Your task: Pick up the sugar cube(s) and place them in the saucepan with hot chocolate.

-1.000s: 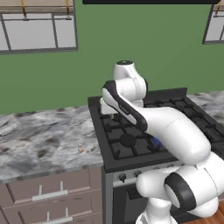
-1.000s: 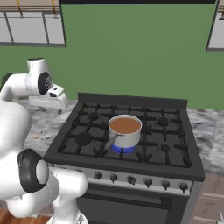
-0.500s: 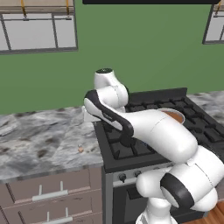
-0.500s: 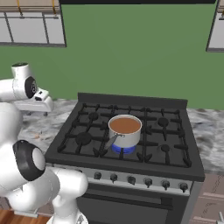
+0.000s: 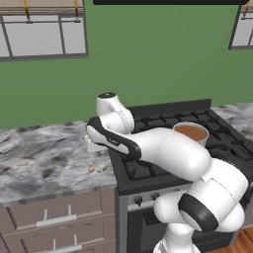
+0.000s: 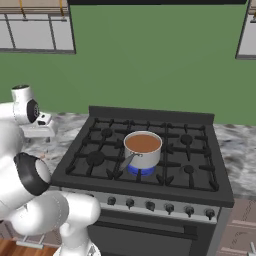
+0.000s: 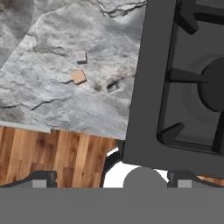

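1. A green wall (image 6: 150,75) is seen behind the kitchen, with pale windows set high in it.
2. A grey marbled table (image 5: 44,160) is seen left of a black gas stove (image 6: 145,155); drawers (image 5: 54,220) are set under the table.
3. The white arm (image 5: 163,153) is stretched from the base across the stove's front left corner towards the table.
4. The saucepan with hot chocolate (image 6: 143,149) is stood on a middle front burner of the stove, over a blue flame. A smooth reddish-brown liquid is held in it, nearly up to the rim, and its short steel handle is pointed towards the stove's front.
5. The gripper (image 7: 112,180) is held above the table edge, just beside the stove's left side. Its fingers are spread fully apart, nothing is held between them, and nothing is touched by them.
6. The sugar cube (image 7: 78,76) is seen lying on the table, near the stove but apart from it, well apart from the saucepan. A second, greyer cube (image 7: 81,57) is seen close beside it, not touching it.
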